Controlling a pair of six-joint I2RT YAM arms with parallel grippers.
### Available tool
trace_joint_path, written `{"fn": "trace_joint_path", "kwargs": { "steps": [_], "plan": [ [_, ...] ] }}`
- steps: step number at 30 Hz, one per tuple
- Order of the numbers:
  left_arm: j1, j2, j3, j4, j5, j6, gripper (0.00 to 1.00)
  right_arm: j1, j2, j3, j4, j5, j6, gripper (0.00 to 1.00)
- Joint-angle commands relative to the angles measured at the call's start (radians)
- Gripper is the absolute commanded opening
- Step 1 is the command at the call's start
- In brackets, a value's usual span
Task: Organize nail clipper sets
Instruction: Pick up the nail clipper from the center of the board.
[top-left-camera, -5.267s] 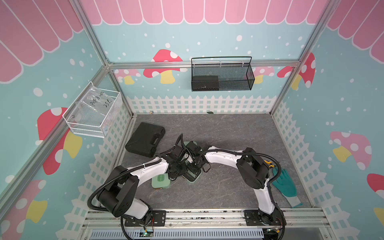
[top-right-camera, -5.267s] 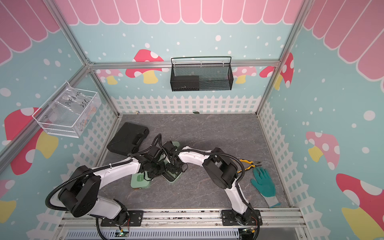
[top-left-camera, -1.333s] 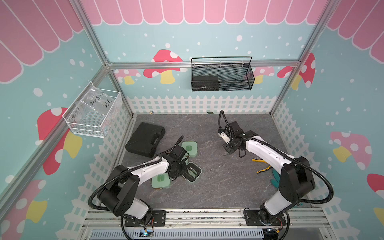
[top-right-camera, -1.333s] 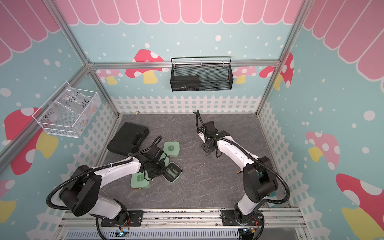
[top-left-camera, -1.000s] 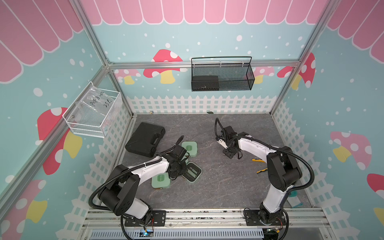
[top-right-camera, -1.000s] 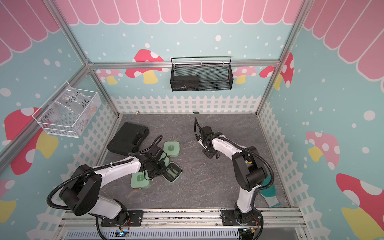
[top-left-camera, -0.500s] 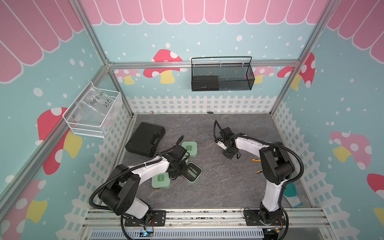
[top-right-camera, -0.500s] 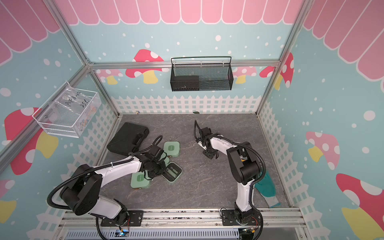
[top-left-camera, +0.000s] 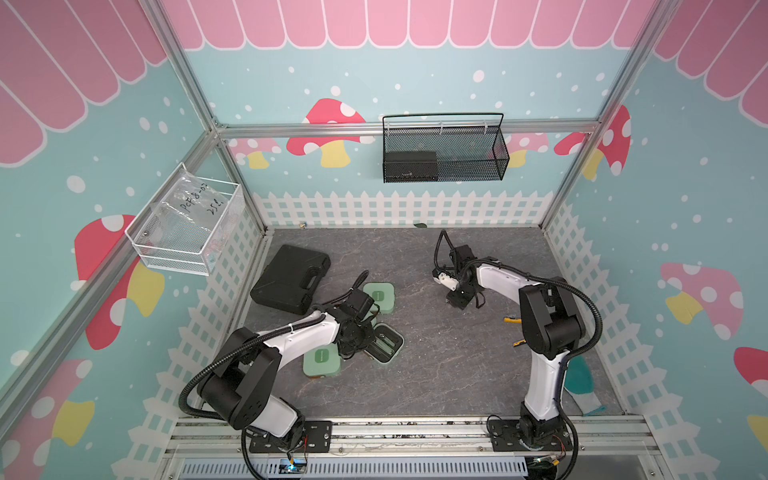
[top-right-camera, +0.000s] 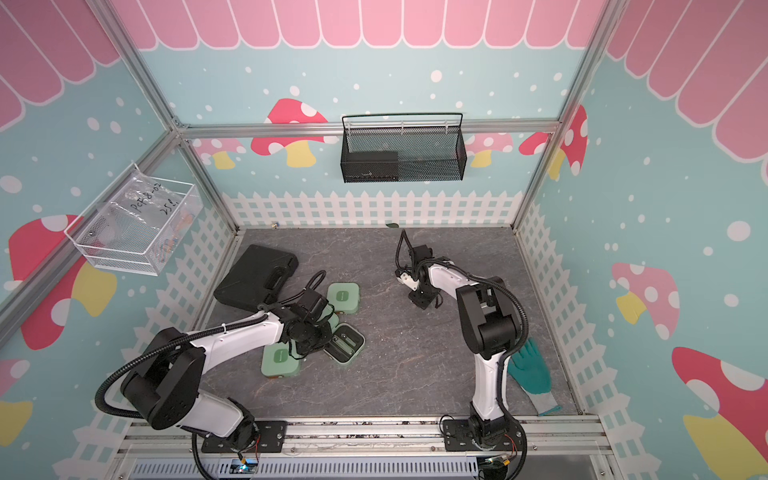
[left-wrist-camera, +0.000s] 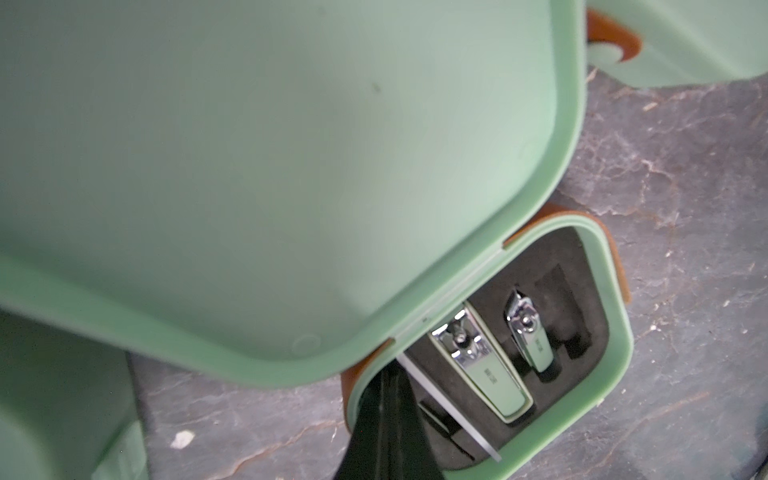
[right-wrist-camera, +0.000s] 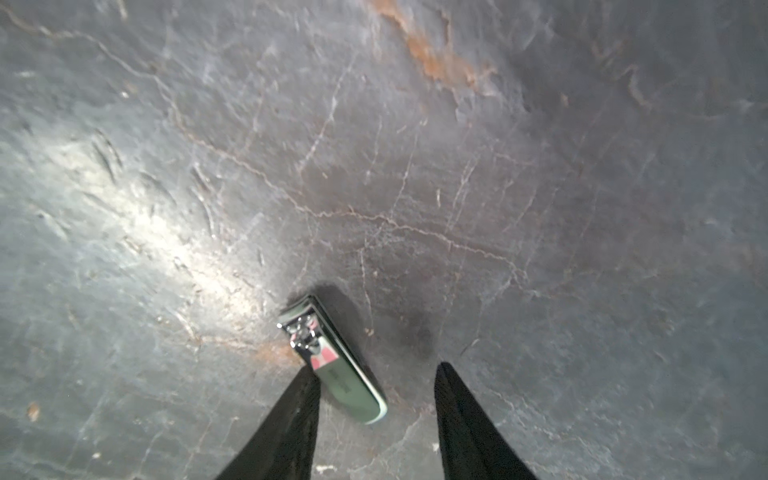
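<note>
An open mint green nail clipper case (top-left-camera: 388, 343) (top-right-camera: 345, 344) lies on the grey floor. Its black insert (left-wrist-camera: 540, 332) holds two silver clippers (left-wrist-camera: 486, 365) and a thin file (left-wrist-camera: 449, 407), and its lid (left-wrist-camera: 291, 166) stands raised. My left gripper (left-wrist-camera: 386, 378) (top-left-camera: 361, 349) is shut, its tips at the corner of the base's rim. Two closed mint cases (top-left-camera: 379, 297) (top-left-camera: 322, 361) lie beside it. Further right, my right gripper (right-wrist-camera: 376, 368) (top-left-camera: 457, 301) is open and low over the floor. A loose clipper (right-wrist-camera: 332, 357) lies between its fingers, close to one.
A large black case with a handle (top-left-camera: 291, 278) lies at the back left. A black wire basket (top-left-camera: 442, 153) hangs on the back wall, a white one (top-left-camera: 187, 226) on the left wall. A teal glove (top-right-camera: 530, 370) and yellow-handled pliers (top-left-camera: 513, 320) lie at the right.
My right arm has left the open case and swung to the middle right of the floor. Over the last second it has lowered over the loose clipper, jaws narrowing. The left arm has not moved.
</note>
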Motion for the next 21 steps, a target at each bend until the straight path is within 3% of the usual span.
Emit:
{"fn": "trace_joint_path", "kwargs": {
  "steps": [1, 14, 18, 21],
  "plan": [
    [0.004, 0.01, 0.025, -0.005, -0.024, -0.013, 0.0, 0.001, 0.076, 0.003, -0.035, -0.075, -0.036, 0.45],
    [0.004, -0.002, 0.019, -0.016, -0.034, -0.019, 0.0, -0.006, 0.144, 0.001, -0.093, -0.066, -0.005, 0.28],
    [0.004, -0.004, 0.016, -0.015, -0.035, -0.019, 0.0, -0.006, 0.139, 0.011, -0.125, -0.08, 0.015, 0.12],
    [0.004, -0.007, 0.013, -0.012, -0.038, -0.019, 0.0, -0.002, 0.114, 0.027, -0.125, -0.087, 0.045, 0.06]
  ]
}}
